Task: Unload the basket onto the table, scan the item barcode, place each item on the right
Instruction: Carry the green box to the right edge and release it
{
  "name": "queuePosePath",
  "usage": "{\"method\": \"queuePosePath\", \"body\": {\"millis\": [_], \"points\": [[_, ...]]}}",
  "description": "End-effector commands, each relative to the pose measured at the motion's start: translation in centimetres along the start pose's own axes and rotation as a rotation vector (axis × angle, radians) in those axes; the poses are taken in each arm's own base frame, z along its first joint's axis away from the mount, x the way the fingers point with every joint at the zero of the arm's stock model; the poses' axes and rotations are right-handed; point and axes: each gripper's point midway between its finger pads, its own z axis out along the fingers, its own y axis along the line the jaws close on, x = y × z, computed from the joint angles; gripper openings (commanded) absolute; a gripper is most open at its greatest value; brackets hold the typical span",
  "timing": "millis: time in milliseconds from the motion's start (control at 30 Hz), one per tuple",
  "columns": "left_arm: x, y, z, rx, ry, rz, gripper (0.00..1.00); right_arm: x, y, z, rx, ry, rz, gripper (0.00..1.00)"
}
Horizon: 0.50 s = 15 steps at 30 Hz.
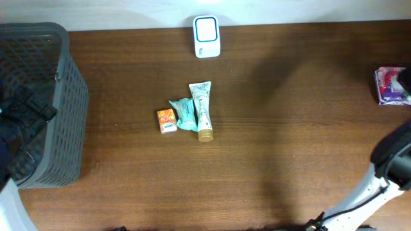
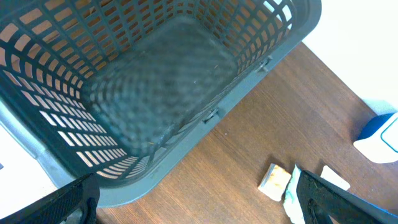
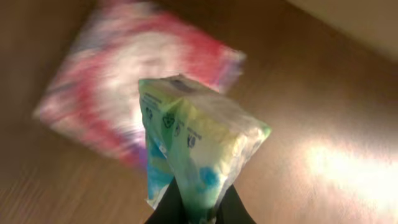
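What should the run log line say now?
left claw open over basket | right claw shut on green packet | packet not at scanner

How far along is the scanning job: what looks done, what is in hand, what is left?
Done: nothing visibly; the basket is empty. In hand: the right tool is shut on a green packet, above a pink packet, far from the scanner. Left: putting it down at the far right, then likely scanning the tube, teal packet and orange box mid-table. The left tool hangs open over the basket.
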Motion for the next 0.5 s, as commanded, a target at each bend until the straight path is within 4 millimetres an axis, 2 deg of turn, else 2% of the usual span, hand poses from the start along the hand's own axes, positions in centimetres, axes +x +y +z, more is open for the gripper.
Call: {"method": "queuePosePath", "body": {"millis": [0, 100, 267, 400, 467], "points": [[-0.1, 0.2, 0.0, -0.006, -0.003, -0.013, 0.99, -0.3, -4.4, 1.3, 0.061, 0.051, 0.371, 0.04], [-0.1, 0.2, 0.0, -0.006, -0.003, -0.013, 0.99, 0.0, -5.5, 2.7, 0.052, 0.098, 0.407, 0.04], [-0.1, 0.2, 0.0, -0.006, -0.003, -0.013, 0.99, 1.2, -5.2, 5.3, 0.075, 0.136, 0.394, 0.04], [-0.1, 0.2, 0.0, -0.007, -0.004, -0.013, 0.99, 2.5, -4.1, 8.5, 0.059, 0.186, 0.389, 0.04], [-0.1, 0.2, 0.0, -0.007, -0.004, -0.013, 0.99, 3.0, -2.0, 9.5, -0.046, 0.228, 0.350, 0.04]]}}
